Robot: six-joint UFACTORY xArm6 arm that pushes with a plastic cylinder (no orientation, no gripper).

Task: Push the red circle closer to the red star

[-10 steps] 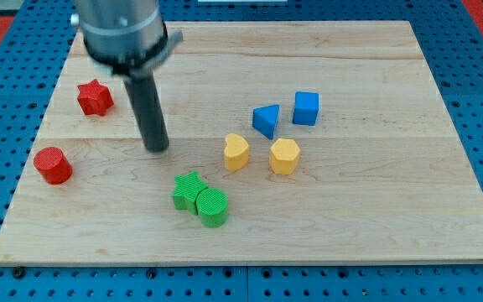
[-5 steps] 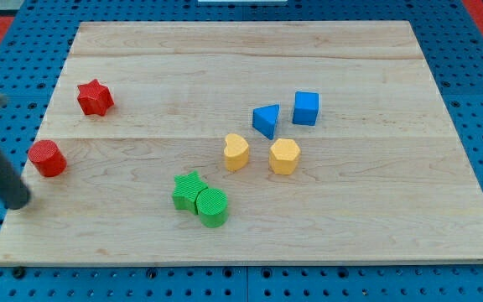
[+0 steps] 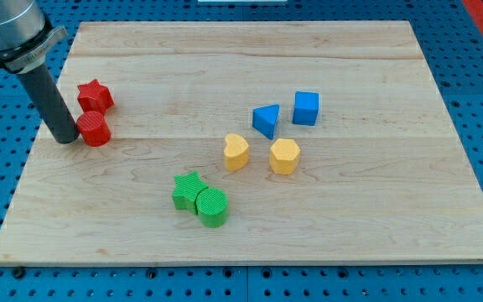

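Observation:
The red circle [image 3: 95,129] sits at the view's left on the wooden board, touching the red star [image 3: 96,96] just above it. My tip [image 3: 65,138] stands right at the left side of the red circle, touching or nearly touching it. The rod rises up and to the left from there.
A green star [image 3: 189,190] and green circle [image 3: 213,206] sit together at bottom centre. A yellow heart [image 3: 236,152] and yellow hexagon [image 3: 284,156] lie in the middle. A blue triangle [image 3: 267,120] and blue cube [image 3: 306,108] are above them. The board's left edge [image 3: 36,143] is close to my tip.
The red circle has moved up and to the right, from near the left edge to against the red star. My tip swung from bottom left up to the circle's left side.

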